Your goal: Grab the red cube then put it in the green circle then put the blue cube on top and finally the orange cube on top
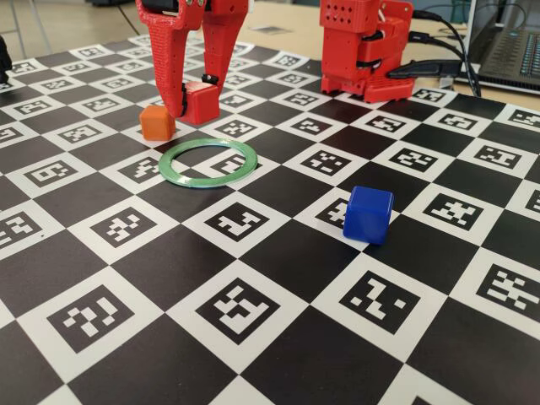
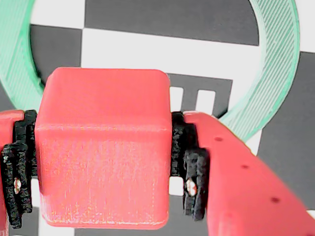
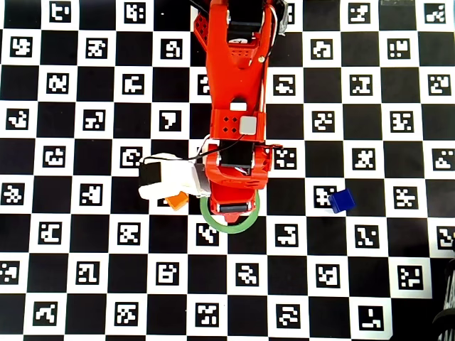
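Your fingers pinch the red cube, green circle just ahead; blue cube and orange cube untouched.

A matte red plastic cube, a matte orange plastic cube, a deep-blue plastic cube, a light-green flat ring; the table is a black-and-white checkerboard with pixel-like markers.

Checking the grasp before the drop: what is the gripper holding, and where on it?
The gripper holds the red cube, its black pads pressed on two opposite side faces.
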Controlling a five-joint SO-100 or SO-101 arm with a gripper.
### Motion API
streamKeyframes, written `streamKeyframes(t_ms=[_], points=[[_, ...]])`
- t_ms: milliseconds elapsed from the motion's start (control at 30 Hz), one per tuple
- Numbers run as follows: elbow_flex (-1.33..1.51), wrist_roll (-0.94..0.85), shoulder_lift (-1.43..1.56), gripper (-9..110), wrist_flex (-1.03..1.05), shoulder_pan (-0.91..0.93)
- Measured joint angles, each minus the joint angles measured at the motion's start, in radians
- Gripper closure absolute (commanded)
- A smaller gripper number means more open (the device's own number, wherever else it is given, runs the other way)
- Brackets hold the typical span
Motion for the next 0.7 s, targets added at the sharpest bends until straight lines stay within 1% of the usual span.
streamKeyframes(t_ms=[700], points=[[0.048, 0.011, -0.055, 101, -0.095, 0.0]])
